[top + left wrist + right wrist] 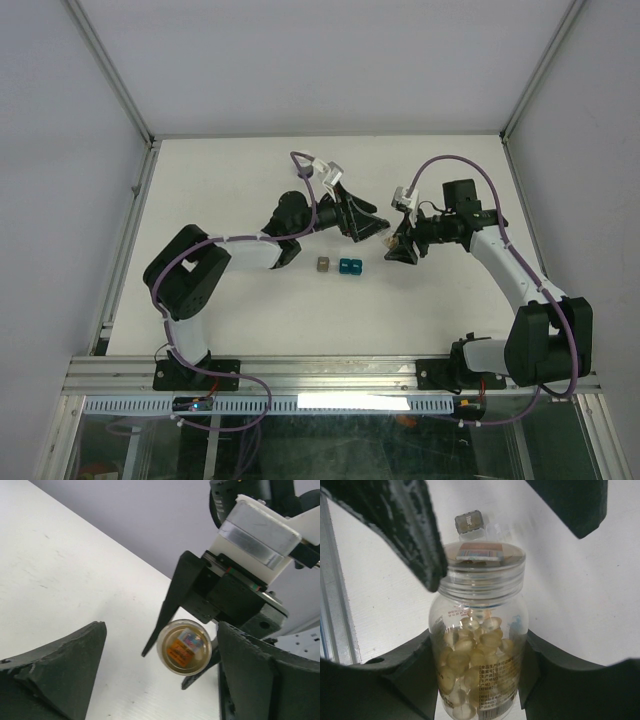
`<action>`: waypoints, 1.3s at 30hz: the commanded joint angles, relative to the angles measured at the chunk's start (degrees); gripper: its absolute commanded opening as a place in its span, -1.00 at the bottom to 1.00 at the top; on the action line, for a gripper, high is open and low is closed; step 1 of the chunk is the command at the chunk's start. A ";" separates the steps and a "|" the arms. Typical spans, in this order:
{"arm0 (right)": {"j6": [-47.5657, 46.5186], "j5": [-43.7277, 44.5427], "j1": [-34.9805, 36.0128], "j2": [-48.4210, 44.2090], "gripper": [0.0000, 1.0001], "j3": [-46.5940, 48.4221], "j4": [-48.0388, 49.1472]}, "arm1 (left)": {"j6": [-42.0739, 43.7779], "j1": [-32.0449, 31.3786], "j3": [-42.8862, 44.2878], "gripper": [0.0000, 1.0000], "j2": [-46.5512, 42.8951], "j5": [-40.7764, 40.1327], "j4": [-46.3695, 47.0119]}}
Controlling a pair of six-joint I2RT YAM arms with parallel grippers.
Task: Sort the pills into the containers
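My right gripper (479, 645) is shut on a clear vial (480, 630) full of pale tan pills (470, 655) and holds it above the table. No white cap shows on its threaded top. My left gripper (161, 630) is open, with one of its fingers (405, 525) on each side of the vial's top end (184, 646), which carries an orange sticker. From above, the two grippers (372, 228) (400, 245) meet at the vial (386, 238). The grey-brown container (323, 265) and the teal-blue container (350, 266) sit side by side on the table in front of them. The grey-brown one also shows past the vial (469, 521).
The white table (250, 180) is walled by grey panels with aluminium rails (130, 215) at its sides and front. The left arm's elbow (185, 270) lies low at the left.
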 commanded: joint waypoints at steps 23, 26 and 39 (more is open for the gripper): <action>-5.08 -7.49 -1.32 -1.55 -1.00 2.02 -3.78 | 21.41 5.88 -16.89 0.98 -13.36 7.61 21.16; -5.65 -7.93 -1.33 -1.63 -1.00 2.13 -4.25 | 19.80 7.19 -17.46 0.98 -10.90 11.50 26.72; -7.72 -9.46 -1.39 -1.85 -1.00 2.05 -5.80 | 24.71 7.84 -18.09 0.95 -7.87 18.98 30.25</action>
